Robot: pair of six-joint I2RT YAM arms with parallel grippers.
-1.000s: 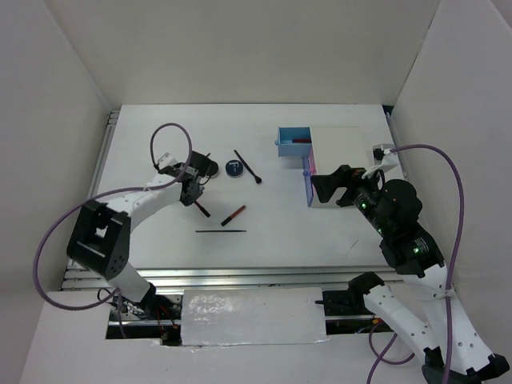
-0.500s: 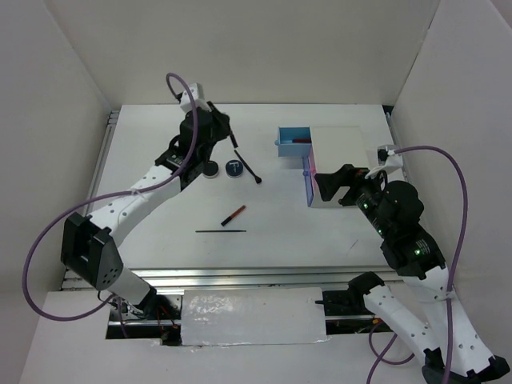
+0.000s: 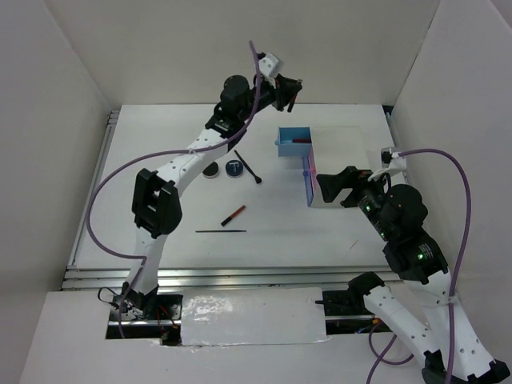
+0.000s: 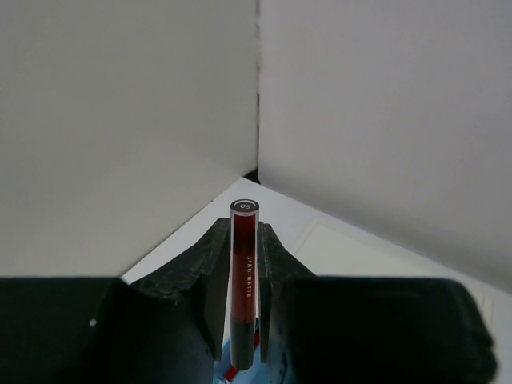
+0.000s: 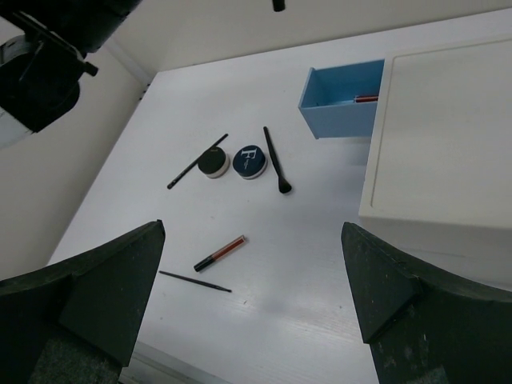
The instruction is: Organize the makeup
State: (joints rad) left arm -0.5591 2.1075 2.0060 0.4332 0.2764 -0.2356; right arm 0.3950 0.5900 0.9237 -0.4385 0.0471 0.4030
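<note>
My left gripper [image 3: 289,88] is raised near the back wall, above the open blue drawer [image 3: 293,145], shut on a red-and-black stick [image 4: 244,276] that stands upright between its jaws. Another red stick [image 5: 366,99] lies inside that drawer. On the table lie a black compact [image 3: 211,170], a blue-topped compact [image 3: 235,169], a brush [image 3: 249,168], a red-and-black stick [image 3: 233,214] and a thin black pencil [image 3: 221,231]. A second thin pencil [image 5: 196,162] lies by the black compact. My right gripper [image 3: 336,184] hovers open and holds nothing at the white box's front left corner.
The white box [image 3: 346,156] stands at the back right with a pink and blue drawer [image 3: 310,180] pulled out on its left side. White walls close in the table at the left, back and right. The left arm [image 3: 184,164] reaches over the compacts.
The left arm has lifted the stick off the left part of the table and swung it up and right to above the blue drawer. The right arm has hardly moved.
</note>
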